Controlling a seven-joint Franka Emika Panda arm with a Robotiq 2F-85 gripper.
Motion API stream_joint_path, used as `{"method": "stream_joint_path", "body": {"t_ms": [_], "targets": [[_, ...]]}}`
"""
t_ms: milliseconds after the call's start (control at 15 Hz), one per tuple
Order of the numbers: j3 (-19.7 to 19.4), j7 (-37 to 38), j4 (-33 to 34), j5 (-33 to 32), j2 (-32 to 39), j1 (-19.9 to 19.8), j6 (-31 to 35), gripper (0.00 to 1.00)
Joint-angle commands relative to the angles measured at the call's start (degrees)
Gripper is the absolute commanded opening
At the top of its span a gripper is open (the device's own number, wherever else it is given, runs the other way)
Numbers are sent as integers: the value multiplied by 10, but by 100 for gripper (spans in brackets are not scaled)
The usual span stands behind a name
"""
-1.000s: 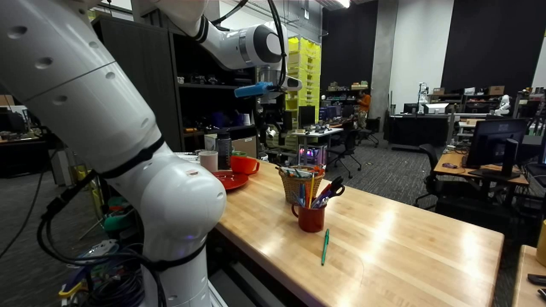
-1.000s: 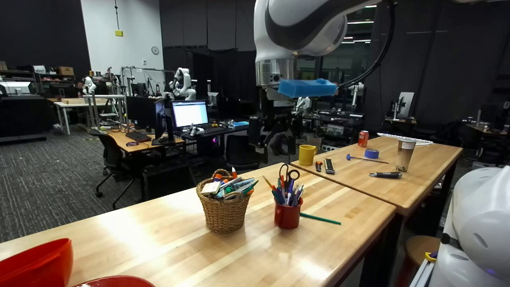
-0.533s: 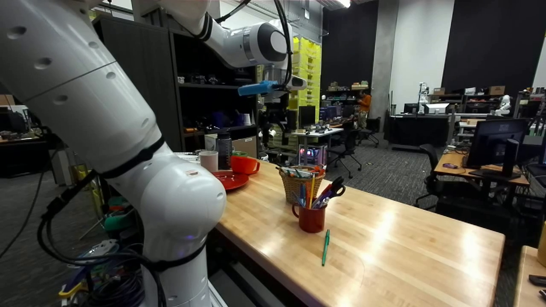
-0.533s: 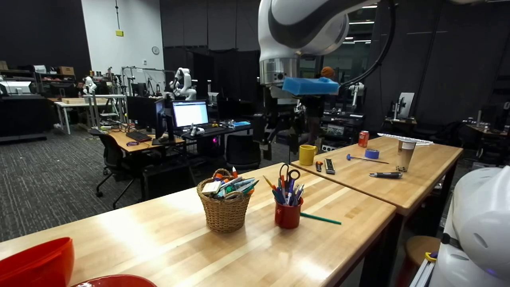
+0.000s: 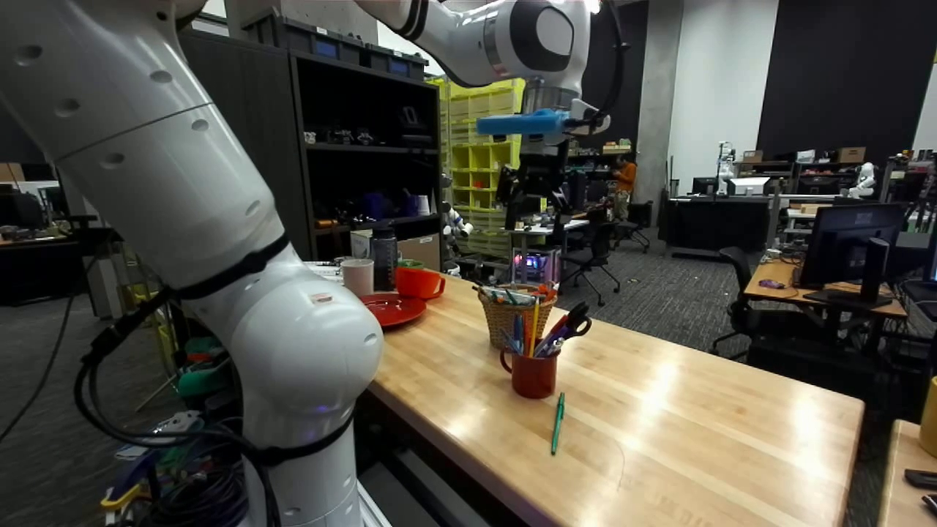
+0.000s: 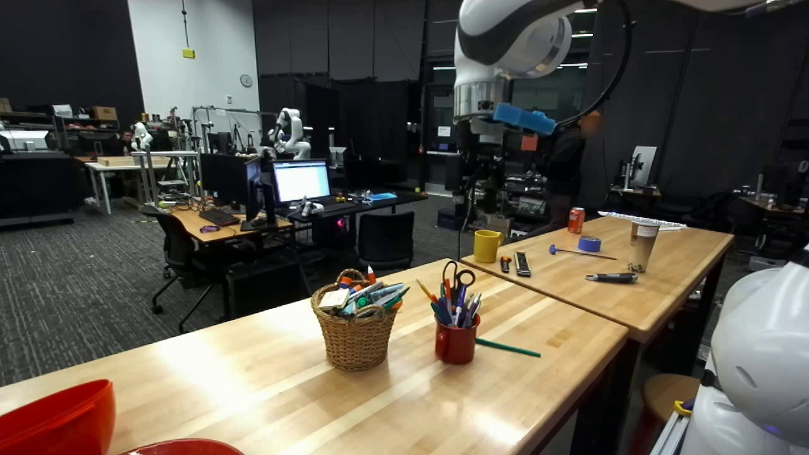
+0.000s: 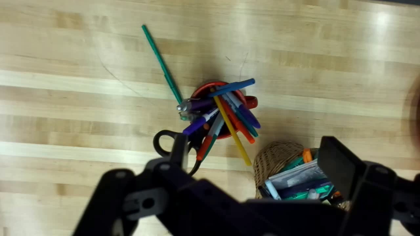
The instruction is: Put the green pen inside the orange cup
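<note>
Above the table (image 5: 703,432): the gripper (image 7: 254,146) is held well clear, pointed down; its fingers are spread and nothing is grasped. Such height is probably wanted so that the jutting pens (image 7: 237,120) are not knocked.
Pen (image 7: 160,60): laid flat, one end just beside the cup (image 6: 455,344) (contact cannot be told), the other aimed toward the corner of the robot-side and short edges; by that free end it is probably best taken, fingers turned across it.
Cup: stood upright between pen and basket (image 6: 357,343), presumably as the target; little room seems offered among its pens.
Basket: set nearer the far edge, likely so that the cup can be approached freely.
</note>
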Motion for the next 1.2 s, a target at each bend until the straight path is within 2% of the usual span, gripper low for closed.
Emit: {"method": "stream_joint_path", "body": {"t_ms": [0,200,267,667,1133], "targets": [[-33,-103,25,-25,33,-5,-10,100],[-52,-151,26,-35,58,-13,-21,100],[-44,-127,11,-27,40,-13,-4,100],[-44,-125,4,-21,50,-15,10,100],[-61,-152,-50,-41,53,-33,59,100]]}}
